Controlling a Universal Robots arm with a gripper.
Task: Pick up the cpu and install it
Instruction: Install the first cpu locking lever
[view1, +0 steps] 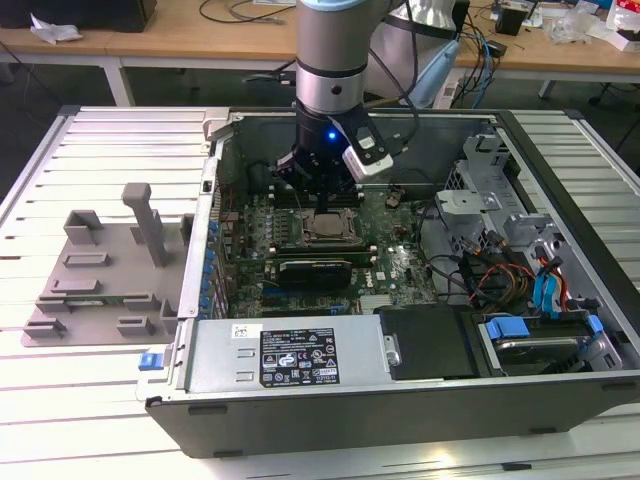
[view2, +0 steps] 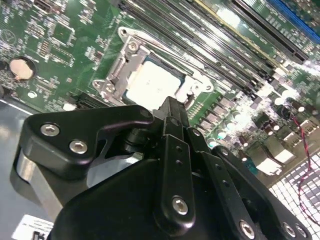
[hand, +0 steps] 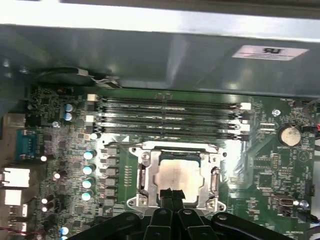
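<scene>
The cpu (hand: 175, 177), a small square chip with a silver-grey top, lies flat inside the metal socket frame (hand: 141, 176) on the green motherboard. It also shows in the exterior view (view1: 322, 228) and in the second wrist view (view2: 152, 82). My gripper (hand: 173, 194) hangs just above the cpu's edge, its two black fingertips pressed together with nothing between them. In the second wrist view the gripper (view2: 171, 106) tapers to a point over the chip's rim. In the exterior view the gripper (view1: 318, 198) stands inside the open computer case, over the socket.
Memory slots (hand: 170, 115) run beside the socket. A black ribbed block (view1: 315, 270) sits close to the socket. Cables (view1: 490, 275) and a drive cage (view1: 545, 335) crowd the exterior view's right. A grey plastic tray (view1: 100, 270) rests outside the case on the left.
</scene>
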